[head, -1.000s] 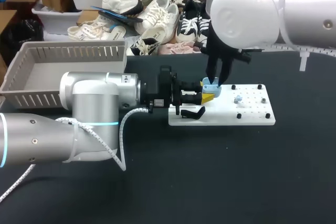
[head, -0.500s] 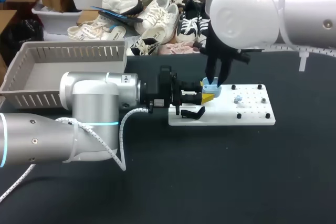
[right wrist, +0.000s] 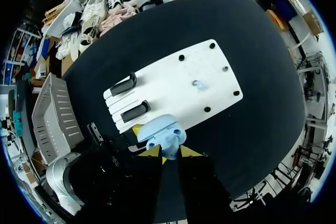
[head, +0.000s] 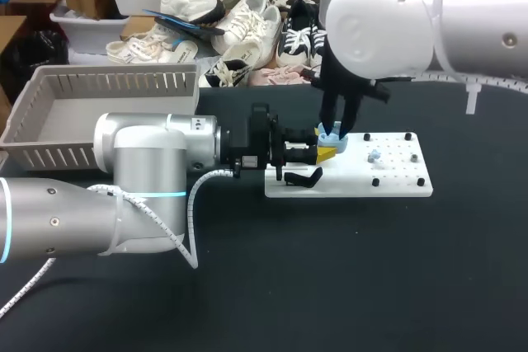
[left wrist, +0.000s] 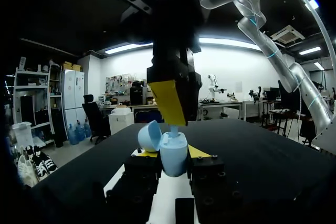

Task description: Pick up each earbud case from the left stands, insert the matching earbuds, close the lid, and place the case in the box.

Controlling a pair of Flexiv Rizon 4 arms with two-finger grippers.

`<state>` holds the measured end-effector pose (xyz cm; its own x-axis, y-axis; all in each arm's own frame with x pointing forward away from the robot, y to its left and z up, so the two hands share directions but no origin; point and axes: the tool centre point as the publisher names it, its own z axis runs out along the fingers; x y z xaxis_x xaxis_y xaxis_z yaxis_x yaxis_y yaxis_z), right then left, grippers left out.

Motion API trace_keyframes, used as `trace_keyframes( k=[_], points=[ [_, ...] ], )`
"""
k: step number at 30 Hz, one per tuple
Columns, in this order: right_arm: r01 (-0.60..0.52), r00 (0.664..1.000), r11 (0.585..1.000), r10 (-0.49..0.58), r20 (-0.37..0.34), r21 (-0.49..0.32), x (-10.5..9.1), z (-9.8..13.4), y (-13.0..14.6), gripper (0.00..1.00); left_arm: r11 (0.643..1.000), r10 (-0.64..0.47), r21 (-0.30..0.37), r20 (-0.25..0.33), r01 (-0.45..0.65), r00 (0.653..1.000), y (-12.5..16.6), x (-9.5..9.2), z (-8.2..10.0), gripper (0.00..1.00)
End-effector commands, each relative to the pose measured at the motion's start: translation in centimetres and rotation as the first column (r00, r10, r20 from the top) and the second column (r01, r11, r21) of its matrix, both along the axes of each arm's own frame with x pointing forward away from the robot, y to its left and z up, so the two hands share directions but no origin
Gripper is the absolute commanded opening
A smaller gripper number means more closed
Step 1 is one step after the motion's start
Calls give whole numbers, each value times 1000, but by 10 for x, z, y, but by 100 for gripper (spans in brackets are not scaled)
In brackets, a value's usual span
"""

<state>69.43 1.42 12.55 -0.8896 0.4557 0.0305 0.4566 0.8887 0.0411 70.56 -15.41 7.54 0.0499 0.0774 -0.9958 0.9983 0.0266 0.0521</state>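
A light-blue earbud case (left wrist: pixel 173 153) with its lid tipped open sits between the yellow tips of my left gripper (left wrist: pixel 172 157), which is shut on it just above the white board (head: pixel 396 179). My right gripper (head: pixel 332 132) points straight down over the case, shut on a small light-blue earbud (left wrist: pixel 173 129) whose stem reaches into the case's opening. From the right wrist view the case (right wrist: pixel 163 135) lies directly ahead of the right gripper (right wrist: pixel 169 153). A second earbud (right wrist: pixel 198 84) rests on the board.
Two black stands (right wrist: pixel 123 84) (right wrist: pixel 135 111) lie on the board's left part, with small black pegs near its edges. A grey slatted box (head: pixel 49 121) stands at the table's far left, behind my left arm.
The right arm has shifted a little to the left above the case. The left arm and the case have stayed where they were.
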Motion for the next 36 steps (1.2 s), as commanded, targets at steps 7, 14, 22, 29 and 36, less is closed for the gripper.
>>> trace_keyframes(
  k=[7,14,22,29,36],
  points=[
    [10,1000,1000,-10,7,-5,1,4,-2,0,1000,1,-3,1,-1,1000,0,0,0,0],
    [12,1000,1000,-12,7,-3,2,3,-3,0,1000,1,-3,1,-1,1000,0,0,0,0],
    [10,1000,1000,-10,4,-2,2,2,-3,0,1000,1,-3,1,-1,1000,0,0,0,0],
    [10,1000,1000,-10,9,-2,2,3,-4,0,1000,1,-3,1,-1,1000,0,0,0,0],
    [13,1000,1000,-13,12,-2,3,4,-4,0,1000,1,-3,1,-1,1000,0,0,0,0]
  ],
)
